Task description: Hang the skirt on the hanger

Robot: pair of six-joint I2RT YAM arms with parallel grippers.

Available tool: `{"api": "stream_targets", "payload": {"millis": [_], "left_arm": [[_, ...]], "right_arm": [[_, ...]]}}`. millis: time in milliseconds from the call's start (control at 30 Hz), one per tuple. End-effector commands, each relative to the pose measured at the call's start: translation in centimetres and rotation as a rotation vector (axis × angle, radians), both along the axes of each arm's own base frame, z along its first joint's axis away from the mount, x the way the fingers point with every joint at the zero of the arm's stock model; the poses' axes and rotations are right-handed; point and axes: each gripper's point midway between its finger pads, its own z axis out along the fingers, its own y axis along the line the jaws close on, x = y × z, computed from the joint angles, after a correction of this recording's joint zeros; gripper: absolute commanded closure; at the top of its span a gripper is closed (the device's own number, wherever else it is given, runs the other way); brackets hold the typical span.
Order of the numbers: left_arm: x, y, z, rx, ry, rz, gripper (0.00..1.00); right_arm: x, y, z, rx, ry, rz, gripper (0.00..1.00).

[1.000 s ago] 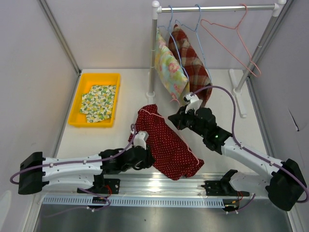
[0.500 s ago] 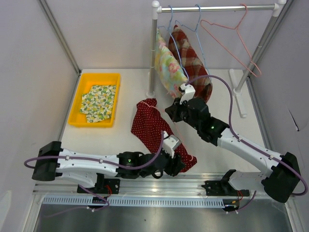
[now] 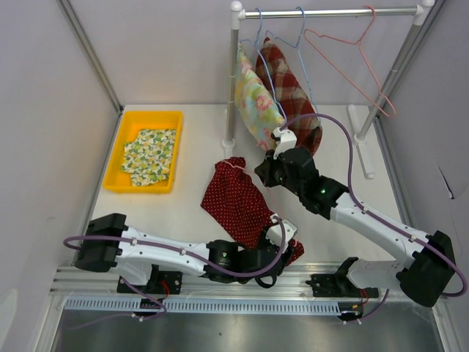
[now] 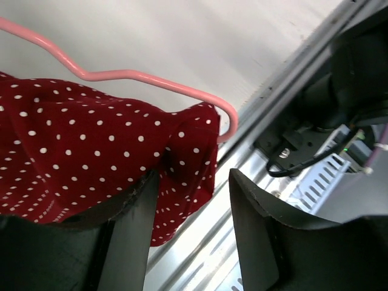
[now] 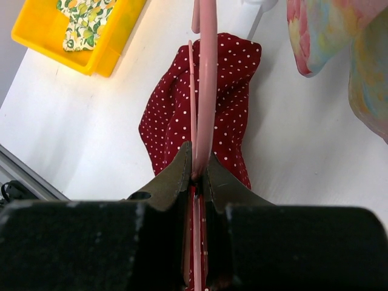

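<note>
The red white-dotted skirt (image 3: 238,202) lies on the table, its waist threaded over a pink hanger (image 5: 206,73). My right gripper (image 3: 270,167) is shut on that hanger's wire just above the skirt (image 5: 224,97). My left gripper (image 3: 282,233) is at the skirt's near right corner, by the table's front edge. In the left wrist view its jaws stand apart. The skirt's waist corner (image 4: 191,151) is by the left finger (image 4: 136,230), and the hanger's end (image 4: 121,76) pokes out of the cloth beyond it.
A clothes rack (image 3: 330,12) at the back carries a floral skirt (image 3: 258,103) and a plaid one (image 3: 293,92) on blue hangers, plus a bare pink hanger (image 3: 359,59). A yellow tray (image 3: 143,117) with folded floral cloth (image 3: 149,150) sits back left. Metal rails (image 3: 242,282) run along the front.
My left gripper has slid right along the skirt's near edge to its corner and has opened. The skirt has drawn narrower along the hanger. The right gripper shifted slightly toward the rack.
</note>
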Motion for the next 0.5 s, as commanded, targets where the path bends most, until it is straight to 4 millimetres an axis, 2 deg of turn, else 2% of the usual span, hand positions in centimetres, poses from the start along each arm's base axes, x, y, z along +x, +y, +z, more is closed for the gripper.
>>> {"api": "stream_targets", "payload": {"millis": [0,33,100,233,333,467], "left_arm": [[1.6,0.5,1.7,0.012,-0.076,0.106,0.45],[1.7,0.4,1.7,0.016,-0.083,0.109,0.45],[1.8,0.4,1.6,0.024,-0.093,0.113,0.53],[2.0,0.4,2.4,0.016,-0.111,0.12,0.84],[1.7,0.4,4.0,-0.018,-0.121,0.093,1.0],[0.9,0.4,6.3,-0.061,-0.138,0.052,1.0]], "right_arm": [[0.7,0.5,4.5,0.087,-0.072,-0.017,1.0],[0.7,0.5,4.7,0.091,-0.071,-0.017,1.0],[0.6,0.5,4.8,0.092,-0.068,-0.018,1.0],[0.7,0.6,5.2,0.095,-0.072,-0.018,1.0],[1.1,0.4,5.3,0.089,-0.078,-0.03,1.0],[1.9,0.3,5.4,0.082,-0.081,-0.045,1.0]]}}
